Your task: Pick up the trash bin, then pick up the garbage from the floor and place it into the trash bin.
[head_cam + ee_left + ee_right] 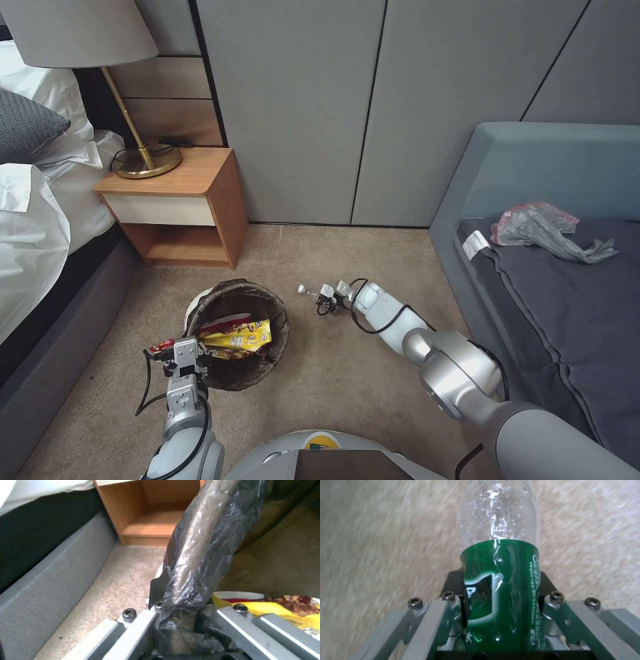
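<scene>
Beside the bin (237, 333), clamped at its rim in the left gripper (181, 352) jaws, the bottle (500, 580), pinched by the right gripper (325, 295) jaws, should be lifted above the rim, then carried over the opening before release.

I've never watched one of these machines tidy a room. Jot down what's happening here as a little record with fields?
Place: carpeted bedroom floor between a bed, a wooden nightstand and a grey sofa
Left gripper: shut on the bag-lined rim of the trash bin
Right gripper: shut on a clear green-labelled bottle, held just right of the bin
In the bin: yellow and red snack wrappers
On the sofa: a crumpled plastic bag
</scene>
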Robot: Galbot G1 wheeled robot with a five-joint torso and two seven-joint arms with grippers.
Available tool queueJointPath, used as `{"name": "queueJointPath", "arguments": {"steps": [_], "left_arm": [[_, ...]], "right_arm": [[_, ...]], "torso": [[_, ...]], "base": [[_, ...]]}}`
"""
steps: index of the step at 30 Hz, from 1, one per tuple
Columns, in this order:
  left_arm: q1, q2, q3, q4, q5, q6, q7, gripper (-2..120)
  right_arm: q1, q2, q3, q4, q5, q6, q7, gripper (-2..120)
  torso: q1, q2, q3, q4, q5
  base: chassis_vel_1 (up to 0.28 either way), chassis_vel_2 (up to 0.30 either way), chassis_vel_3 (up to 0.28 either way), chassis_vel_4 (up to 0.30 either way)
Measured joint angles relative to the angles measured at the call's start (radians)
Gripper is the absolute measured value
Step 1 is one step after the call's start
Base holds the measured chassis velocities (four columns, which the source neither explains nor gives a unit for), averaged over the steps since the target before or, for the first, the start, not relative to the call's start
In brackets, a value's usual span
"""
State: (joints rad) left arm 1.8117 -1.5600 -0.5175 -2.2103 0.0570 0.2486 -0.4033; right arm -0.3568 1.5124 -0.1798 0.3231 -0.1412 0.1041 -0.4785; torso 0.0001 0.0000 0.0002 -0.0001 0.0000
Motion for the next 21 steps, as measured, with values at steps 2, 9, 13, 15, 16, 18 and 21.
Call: {"name": "queueJointPath", "arguments": {"steps": [2, 9, 13, 15, 16, 18, 21], "left_arm": [[-0.003, 0.003, 0.000, 0.005, -0.003, 0.001, 0.000, 0], [-0.017, 0.019, 0.001, 0.027, -0.018, 0.004, 0.001, 0], [-0.031, 0.026, 0.009, 0.037, -0.032, 0.012, 0.001, 0], [-0.036, 0.028, 0.011, 0.039, -0.036, 0.015, 0.002, 0], [-0.039, 0.029, 0.013, 0.042, -0.038, 0.017, 0.002, 0], [-0.044, 0.029, 0.016, 0.047, -0.039, 0.019, 0.002, 0], [-0.047, 0.030, 0.023, 0.051, -0.041, 0.021, 0.003, 0]], "right_arm": [[-0.009, 0.001, 0.017, 0.020, 0.026, 0.017, 0.017, 29], [-0.084, -0.010, 0.126, 0.207, 0.168, 0.128, 0.085, 29], [-0.191, -0.068, 0.130, 0.523, 0.303, 0.114, 0.125, 29], [-0.227, -0.084, 0.135, 0.640, 0.342, 0.100, 0.141, 29], [-0.259, -0.096, 0.138, 0.742, 0.376, 0.087, 0.155, 29], [-0.317, -0.119, 0.141, 0.937, 0.432, 0.064, 0.180, 29], [-0.379, -0.141, 0.126, 1.121, 0.489, 0.046, 0.205, 29]], "torso": [[0.000, 0.000, 0.000, -0.0001, 0.0000], [0.000, 0.000, 0.000, 0.0004, 0.0000], [0.000, 0.000, 0.000, 0.0000, 0.0000], [0.000, 0.000, 0.000, -0.0003, -0.0001], [0.000, 0.000, 0.000, 0.0000, 0.0000], [0.000, 0.000, 0.000, 0.0003, -0.0001], [0.000, 0.000, 0.000, 0.0001, 0.0000]], "base": [[0.000, 0.000, 0.000, 0.000], [0.000, 0.000, 0.000, 0.000], [0.000, 0.000, 0.000, 0.000], [0.000, 0.000, 0.000, 0.000], [0.000, 0.000, 0.000, 0.000], [0.000, 0.000, 0.000, 0.000], [0.000, 0.000, 0.000, 0.000]]}}
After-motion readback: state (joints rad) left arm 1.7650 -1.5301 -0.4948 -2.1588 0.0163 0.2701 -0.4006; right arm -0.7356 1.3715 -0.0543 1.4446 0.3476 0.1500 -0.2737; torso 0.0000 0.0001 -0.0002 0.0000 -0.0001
